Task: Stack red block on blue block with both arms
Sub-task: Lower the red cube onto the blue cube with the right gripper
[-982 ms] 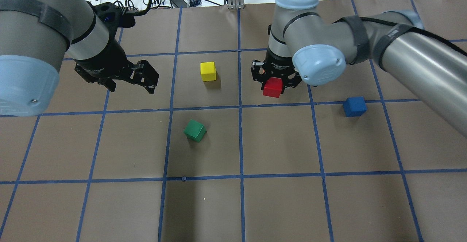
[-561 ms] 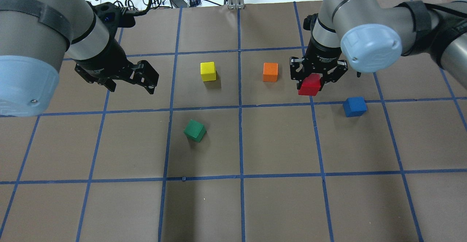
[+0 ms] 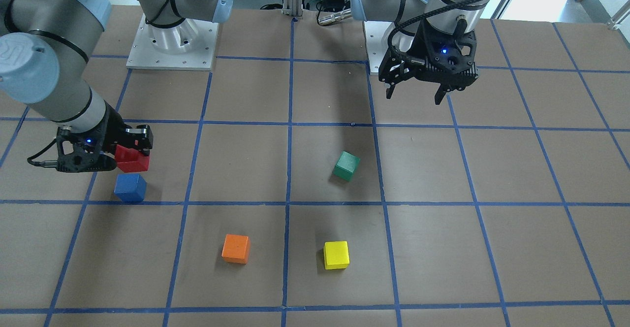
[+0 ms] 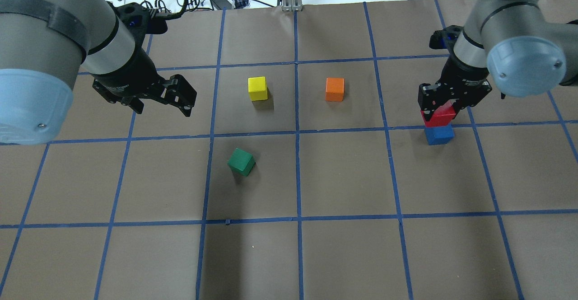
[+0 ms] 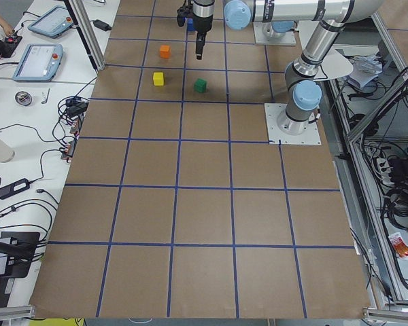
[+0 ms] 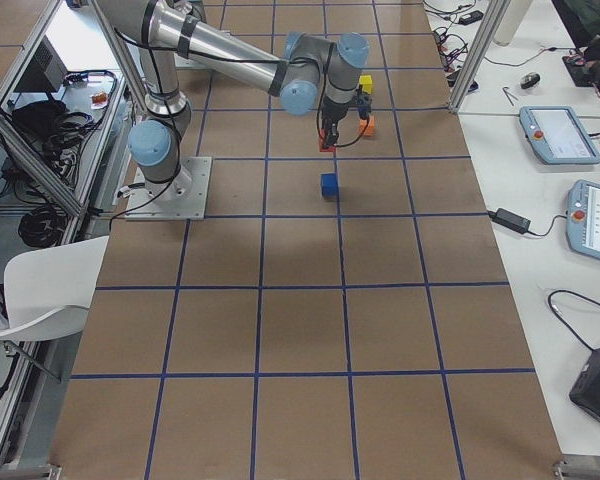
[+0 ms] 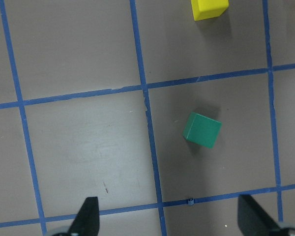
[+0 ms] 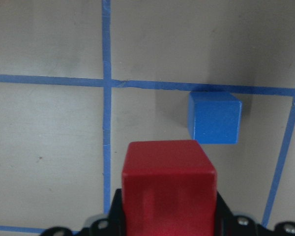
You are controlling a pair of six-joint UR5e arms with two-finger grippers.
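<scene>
My right gripper (image 4: 451, 103) is shut on the red block (image 4: 438, 115) and holds it in the air, just above and beside the blue block (image 4: 439, 134). The blue block sits on the table at the right. In the front view the red block (image 3: 132, 158) hangs just behind the blue block (image 3: 130, 187). In the right wrist view the red block (image 8: 169, 189) fills the bottom centre and the blue block (image 8: 215, 118) lies ahead, slightly right. My left gripper (image 4: 156, 101) is open and empty, high over the table's left side.
A yellow cube (image 4: 257, 88) and an orange cube (image 4: 334, 89) sit at mid table. A green cube (image 4: 241, 161) lies turned, nearer the robot, and shows in the left wrist view (image 7: 202, 130). Blue tape lines grid the brown table.
My right arm has carried the red block to the right, from beside the orange cube to over the blue block. The left arm has not moved.
</scene>
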